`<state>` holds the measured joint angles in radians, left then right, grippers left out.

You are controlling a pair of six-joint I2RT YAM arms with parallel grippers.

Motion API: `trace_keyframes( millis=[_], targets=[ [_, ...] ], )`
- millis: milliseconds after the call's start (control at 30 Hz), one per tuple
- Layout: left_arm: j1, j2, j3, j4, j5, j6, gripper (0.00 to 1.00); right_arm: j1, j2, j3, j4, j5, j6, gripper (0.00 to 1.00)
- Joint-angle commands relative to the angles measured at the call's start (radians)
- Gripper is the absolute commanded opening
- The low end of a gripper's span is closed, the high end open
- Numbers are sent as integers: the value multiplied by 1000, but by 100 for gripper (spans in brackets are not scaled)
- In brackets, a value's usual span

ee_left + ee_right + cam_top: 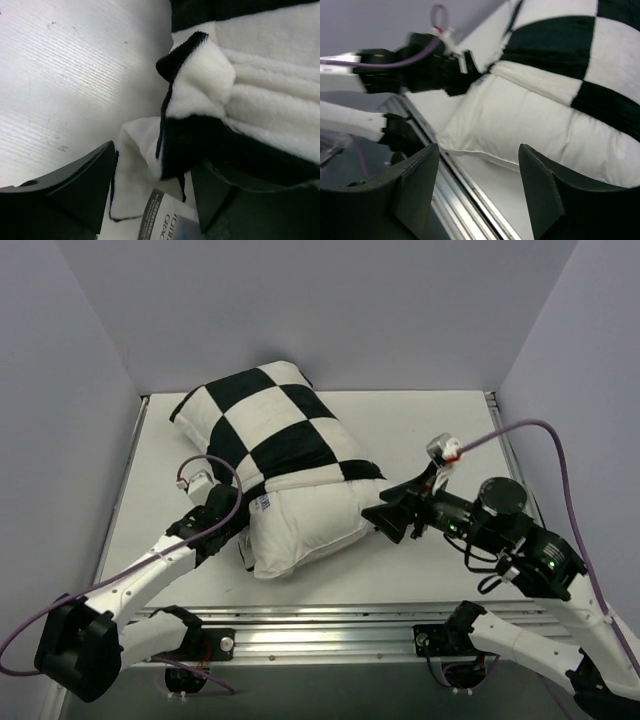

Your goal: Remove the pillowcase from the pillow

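**Two-arm removal of a pillowcase, part-way through.** The pillow (305, 525) lies on the table (420, 430), slanting from far left to near centre. The checked pillowcase (265, 420) covers its far half, and the near half shows bare white.

The left gripper (155, 167) is at the pillow's near left corner. Its jaws stand partly apart, with a fold of the hem (200, 75) lying loosely between them, not pinched. A printed label (167, 215) shows just below the fold. The right gripper (479, 150) is high above the table, well clear of the pillow, with its jaws apart too and nothing held.

We judge both items light and very soft. The plush cover is likely to bunch and stretch rather than slide off as a sheet. The stuffed pillow is likely to sag and drag along with the cover unless it is pinned.

We would take the cover by its closed far corners, or by a thick gather of hem, where doubled cloth gives the fingers purchase. We would hold the pillow by its bare near end, biting deep enough that the filling does not squeeze out of the grip.
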<state>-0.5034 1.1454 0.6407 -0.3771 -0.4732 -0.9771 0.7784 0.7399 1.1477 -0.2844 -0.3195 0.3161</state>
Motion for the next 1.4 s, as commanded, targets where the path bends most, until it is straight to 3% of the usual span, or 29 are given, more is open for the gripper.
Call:
trace_keyframes(
  millis=[0, 33, 133, 300, 433, 467, 567, 600, 633, 800, 967, 1167, 1300, 1367],
  targets=[
    [-6, -166, 36, -90, 50, 18, 72, -8, 76, -13, -80, 236, 15, 61],
    [-6, -234, 42, -159, 54, 20, 78, -11, 119, -11, -87, 349, 23, 68],
    [-1, -338, 74, -256, 47, 29, 89, -51, 200, -28, -59, 433, 23, 76],
    [6, -354, 103, -232, 64, 71, 92, -123, 341, -103, 79, 387, -14, 88],
    [17, -187, 140, -64, 125, 147, 93, -123, 496, -184, 186, 237, -63, 91],
    [20, -143, 170, -39, 134, 162, 93, -122, 512, -209, 239, 196, -64, 88],
    [28, 28, 264, 21, 215, 225, 94, -75, 518, -288, 309, 51, -37, 63],
    [28, 63, 281, 35, 231, 245, 94, -42, 497, -299, 312, 51, -31, 50],
    [28, 121, 295, 73, 273, 256, 94, 37, 486, -310, 312, 63, -14, 44],
    [10, 198, 346, 194, 376, 279, 94, 192, 409, -327, 333, 60, 89, 15],
    [-9, 237, 404, 231, 393, 317, 94, 217, 385, -315, 350, 141, 95, 14],
    [2, 293, 525, 242, 352, 388, 95, 199, 498, -229, 370, 230, 51, 13],
    [38, 286, 597, 192, 274, 408, 98, 79, 585, -221, 442, 203, 55, 13],
    [61, 252, 637, 163, 237, 414, 94, 33, 610, -206, 477, 204, 49, 15]
  ],
)
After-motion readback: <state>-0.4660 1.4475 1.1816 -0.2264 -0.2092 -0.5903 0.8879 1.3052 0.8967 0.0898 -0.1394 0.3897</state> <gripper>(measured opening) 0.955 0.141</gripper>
